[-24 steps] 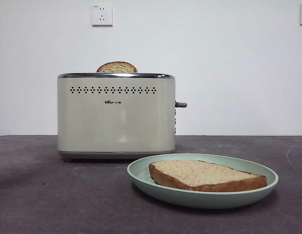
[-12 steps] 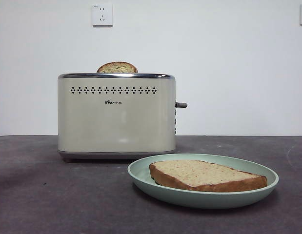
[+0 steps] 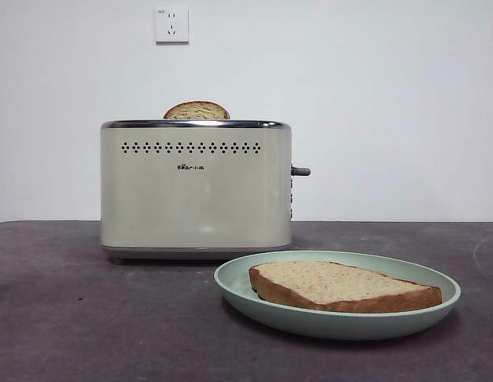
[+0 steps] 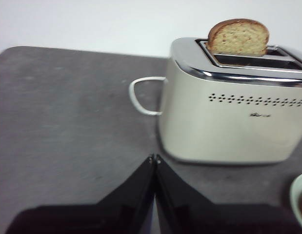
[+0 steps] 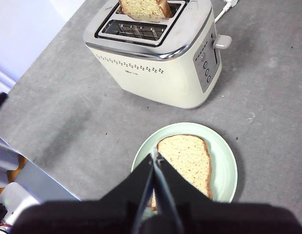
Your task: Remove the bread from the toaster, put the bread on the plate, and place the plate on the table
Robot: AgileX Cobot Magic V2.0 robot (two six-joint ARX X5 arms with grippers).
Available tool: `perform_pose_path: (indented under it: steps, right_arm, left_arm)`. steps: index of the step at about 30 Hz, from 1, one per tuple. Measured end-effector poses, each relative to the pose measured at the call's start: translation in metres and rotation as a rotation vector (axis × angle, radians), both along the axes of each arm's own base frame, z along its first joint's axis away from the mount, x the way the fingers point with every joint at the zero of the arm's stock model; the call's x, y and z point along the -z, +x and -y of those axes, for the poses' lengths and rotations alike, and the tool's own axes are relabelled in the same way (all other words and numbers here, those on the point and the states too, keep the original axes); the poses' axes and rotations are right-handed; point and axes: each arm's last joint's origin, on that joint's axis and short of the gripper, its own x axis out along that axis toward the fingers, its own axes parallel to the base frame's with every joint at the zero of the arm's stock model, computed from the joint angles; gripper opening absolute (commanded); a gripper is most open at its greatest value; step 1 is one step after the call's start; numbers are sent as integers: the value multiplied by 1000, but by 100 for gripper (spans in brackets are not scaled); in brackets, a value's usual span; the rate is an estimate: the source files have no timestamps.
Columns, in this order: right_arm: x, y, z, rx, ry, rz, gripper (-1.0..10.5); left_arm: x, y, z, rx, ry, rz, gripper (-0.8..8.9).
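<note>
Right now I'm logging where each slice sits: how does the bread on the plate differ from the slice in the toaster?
The bread lies flat, fully visible, on the plate. The other slice stands upright in the toaster, only its domed top showing. Both are tan with brown crust.

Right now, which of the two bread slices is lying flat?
The bread on the plate lies flat, face up. The other slice stands upright in the toaster, only its rounded top showing.
</note>
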Motion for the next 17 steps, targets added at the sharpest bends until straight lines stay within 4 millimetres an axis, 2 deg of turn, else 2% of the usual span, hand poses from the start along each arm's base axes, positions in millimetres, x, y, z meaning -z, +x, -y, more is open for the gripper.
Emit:
perform_pose_path:
  steps: [4, 7, 13, 17]
  right_arm:
    - [0, 0, 0, 0, 0, 0, 2]
    - [0, 0, 0, 0, 0, 0, 2]
    - [0, 0, 0, 0, 0, 0, 2]
    - [0, 0, 0, 0, 0, 0, 2]
  left_arm:
    - [31, -1, -7, 37, -76, 139, -3]
    - [43, -4, -12, -7, -87, 168, -3]
    - [64, -4, -14, -30, -85, 127, -3]
    - [69, -4, -14, -47, -75, 82, -3]
